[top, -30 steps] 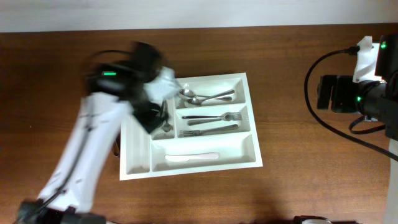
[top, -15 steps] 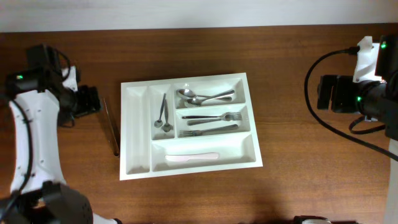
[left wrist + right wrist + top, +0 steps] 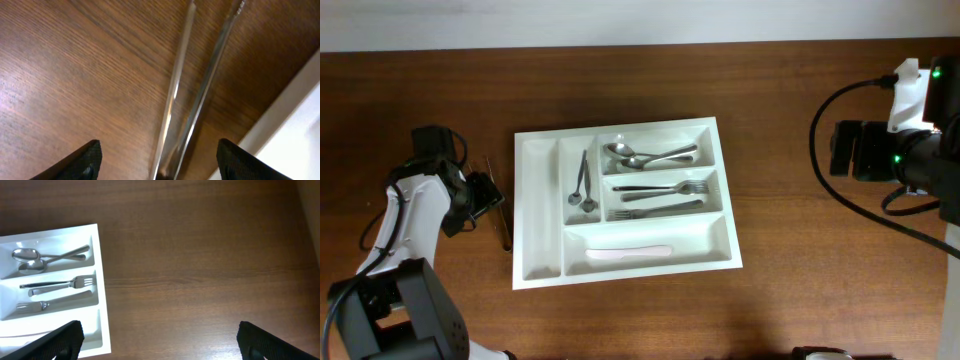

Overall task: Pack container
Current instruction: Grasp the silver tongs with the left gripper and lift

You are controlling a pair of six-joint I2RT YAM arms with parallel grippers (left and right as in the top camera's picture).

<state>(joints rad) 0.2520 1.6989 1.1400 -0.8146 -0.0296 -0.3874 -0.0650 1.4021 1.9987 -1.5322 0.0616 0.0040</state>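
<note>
The container [image 3: 724, 203] is a white compartment tray in the middle of the table. It holds small spoons [image 3: 583, 186], larger spoons [image 3: 646, 155], forks [image 3: 665, 196] and a white knife [image 3: 628, 252]. Thin metal tongs [image 3: 501, 214] lie on the wood just left of it. My left gripper [image 3: 483, 194] hangs low over them. In the left wrist view the gripper [image 3: 162, 162] is open, and the tongs [image 3: 199, 87] run between its fingers without touching either. My right gripper [image 3: 165, 342] is open over bare wood, right of the tray [image 3: 98, 275].
The right arm [image 3: 895, 152] and its black cable sit at the table's right edge. The tray's white rim [image 3: 300, 120] lies close beside the left gripper's right finger. Brown wood surrounds the tray on all sides.
The left arm swung off the tray to the left, then came down over the tongs. Its jaws have narrowed a little. The right arm has not moved.
</note>
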